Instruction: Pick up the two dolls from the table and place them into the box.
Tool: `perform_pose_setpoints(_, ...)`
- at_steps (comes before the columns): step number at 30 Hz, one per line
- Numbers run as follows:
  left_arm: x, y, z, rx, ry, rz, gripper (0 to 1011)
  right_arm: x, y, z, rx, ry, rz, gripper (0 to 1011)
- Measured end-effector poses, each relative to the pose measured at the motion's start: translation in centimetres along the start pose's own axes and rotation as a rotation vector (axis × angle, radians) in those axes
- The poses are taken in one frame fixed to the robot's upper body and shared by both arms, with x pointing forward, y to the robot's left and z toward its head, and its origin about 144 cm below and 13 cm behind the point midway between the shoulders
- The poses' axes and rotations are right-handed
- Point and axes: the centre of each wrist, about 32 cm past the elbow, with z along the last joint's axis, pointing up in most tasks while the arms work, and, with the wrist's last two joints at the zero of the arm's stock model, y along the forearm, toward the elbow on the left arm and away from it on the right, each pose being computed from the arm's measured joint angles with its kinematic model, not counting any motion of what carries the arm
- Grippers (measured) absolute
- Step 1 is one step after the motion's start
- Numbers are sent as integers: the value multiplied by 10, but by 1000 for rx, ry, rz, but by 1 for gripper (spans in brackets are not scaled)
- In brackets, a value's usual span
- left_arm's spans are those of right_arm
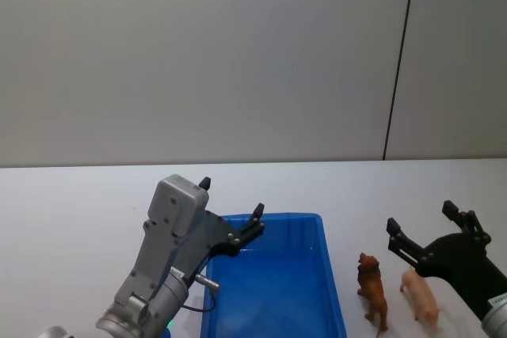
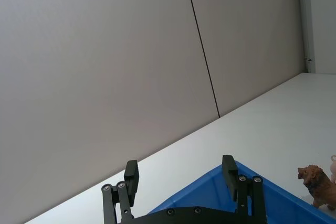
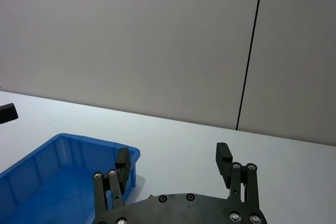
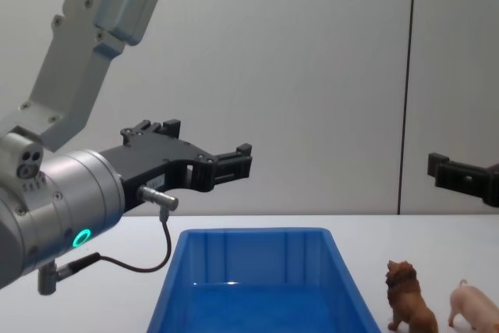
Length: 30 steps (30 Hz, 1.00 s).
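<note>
Fingers spread and empty, my left gripper hovers by the box, right gripper near the lion and pig, likely light, rigid, best pinched across flanks.

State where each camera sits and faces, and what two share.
Head: high, looking down at table, box, lion, pig; left hand and right hand show, both open.
Chest: lower, looking across the table; left arm large, right hand at right edge.
Left wrist: behind left hand, facing wall over the box corner.
Right wrist: behind right hand, facing wall past the box.
Head and chest share lion and pig right of the box.
</note>
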Motion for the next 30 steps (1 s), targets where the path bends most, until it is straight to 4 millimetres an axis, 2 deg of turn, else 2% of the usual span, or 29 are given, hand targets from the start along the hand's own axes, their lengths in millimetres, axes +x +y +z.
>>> perform_pose_setpoints(30,0,0,0,0,0,0,1001,2,-7,-3,-46,5,-37,1001)
